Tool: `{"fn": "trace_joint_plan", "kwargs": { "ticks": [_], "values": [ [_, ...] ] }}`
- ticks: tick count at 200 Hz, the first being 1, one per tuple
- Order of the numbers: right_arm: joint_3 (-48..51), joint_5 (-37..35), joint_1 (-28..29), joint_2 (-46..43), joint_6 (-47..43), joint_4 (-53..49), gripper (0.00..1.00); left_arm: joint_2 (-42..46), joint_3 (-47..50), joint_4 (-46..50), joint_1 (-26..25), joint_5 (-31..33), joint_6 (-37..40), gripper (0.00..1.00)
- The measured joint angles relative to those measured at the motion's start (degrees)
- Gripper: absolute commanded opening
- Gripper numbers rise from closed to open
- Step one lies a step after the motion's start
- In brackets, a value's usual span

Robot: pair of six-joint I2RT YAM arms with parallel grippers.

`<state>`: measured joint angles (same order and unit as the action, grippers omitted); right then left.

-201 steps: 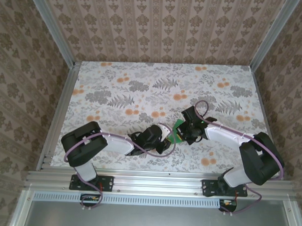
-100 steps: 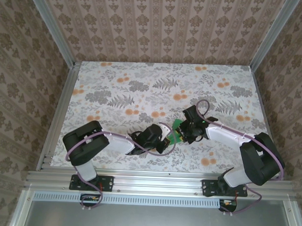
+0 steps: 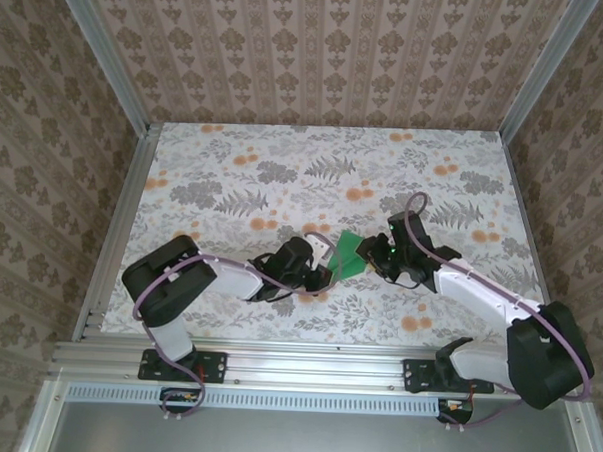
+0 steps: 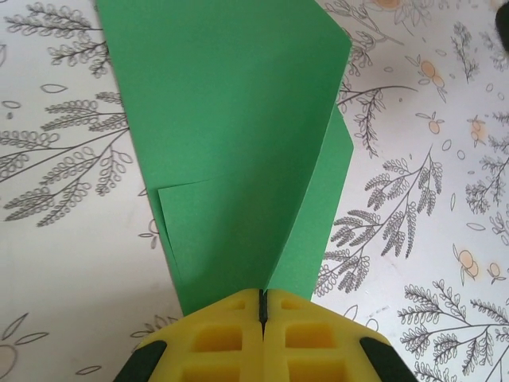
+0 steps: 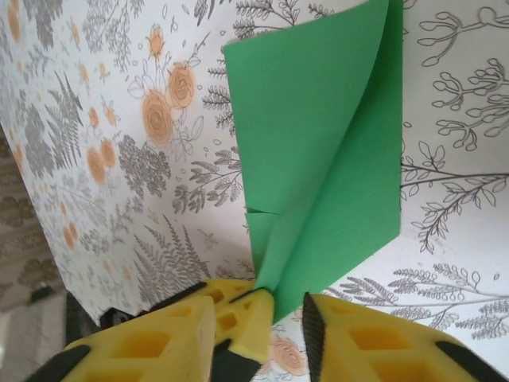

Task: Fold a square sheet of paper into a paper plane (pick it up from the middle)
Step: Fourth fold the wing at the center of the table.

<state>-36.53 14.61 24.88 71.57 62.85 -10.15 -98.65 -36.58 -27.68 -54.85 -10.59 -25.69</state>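
The bright green sheet of paper point(image 3: 348, 255) is folded into a long shape with a centre crease and two flaps spreading outward point(image 4: 238, 143). It hangs just above the floral table between the two arms. My left gripper point(image 3: 328, 265) is shut on the narrow end of the crease point(image 4: 261, 301), its yellow fingers pressed together. My right gripper point(image 3: 378, 254) faces it from the right. In the right wrist view the right gripper point(image 5: 258, 304) stands open above the paper point(image 5: 326, 159), clear of it and of the left gripper's fingers point(image 5: 238, 318), with a gap between its right pad and the paper.
The floral table point(image 3: 284, 175) stretches away behind both grippers. Aluminium rails and patterned walls point(image 3: 111, 228) close it in at the left, right and back. Both arms are bent low near the table's front middle.
My left gripper has closed on the paper's crease. The right gripper has opened, let the paper go and moved up. The paper's flaps now spread wider.
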Motion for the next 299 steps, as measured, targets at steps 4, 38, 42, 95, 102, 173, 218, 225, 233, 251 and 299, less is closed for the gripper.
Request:
{"fn": "trace_joint_plan", "kwargs": {
  "ticks": [4, 38, 42, 95, 102, 173, 218, 225, 233, 251, 299],
  "values": [
    [0.2, 0.3, 0.0, 0.4, 0.0, 0.3, 0.24, 0.0, 0.1, -0.1, 0.3, -0.3, -0.2, 0.0],
    [0.2, 2.6, 0.1, 7.3, -3.0, 4.2, 0.15, 0.0, 0.8, -1.3, 1.4, -2.4, -1.9, 0.0],
    [0.2, 2.8, 0.1, 8.3, -3.2, 4.5, 0.14, 0.0, 0.9, -1.5, 1.5, -2.6, -2.1, 0.0],
    [-1.4, 4.4, 0.5, 17.5, -4.4, 8.2, 0.13, -0.4, 0.9, -2.4, 2.1, -4.2, -3.2, 0.0],
    [-1.6, 4.5, 0.5, 18.0, -4.4, 8.8, 0.14, -0.4, 0.9, -2.4, 2.1, -4.3, -3.2, 0.01],
    [-1.8, 4.9, 0.5, 19.4, -4.4, 13.0, 0.16, -0.4, 0.9, -2.4, 2.9, -5.5, -3.3, 0.04],
    [-1.8, 4.7, 0.5, 19.7, -4.7, 12.9, 0.17, -0.4, 0.9, -2.4, 4.4, -8.0, -5.0, 0.19],
    [-1.8, 4.7, 0.5, 19.7, -4.7, 12.8, 0.17, -0.4, 0.9, -2.4, 4.7, -8.6, -5.5, 0.22],
    [-1.8, 4.7, 0.5, 19.9, -4.8, 12.8, 0.17, -0.3, 0.9, -2.3, 4.9, -9.2, -6.1, 0.25],
    [-1.8, 4.3, 0.5, 20.3, -5.2, 12.5, 0.17, 0.6, 0.7, -2.0, 5.6, -10.8, -7.0, 0.32],
    [-1.3, 3.8, 0.4, 20.4, -5.7, 12.2, 0.16, 5.6, -0.3, -1.6, 8.4, -13.3, -10.5, 0.38]
  ]
}}
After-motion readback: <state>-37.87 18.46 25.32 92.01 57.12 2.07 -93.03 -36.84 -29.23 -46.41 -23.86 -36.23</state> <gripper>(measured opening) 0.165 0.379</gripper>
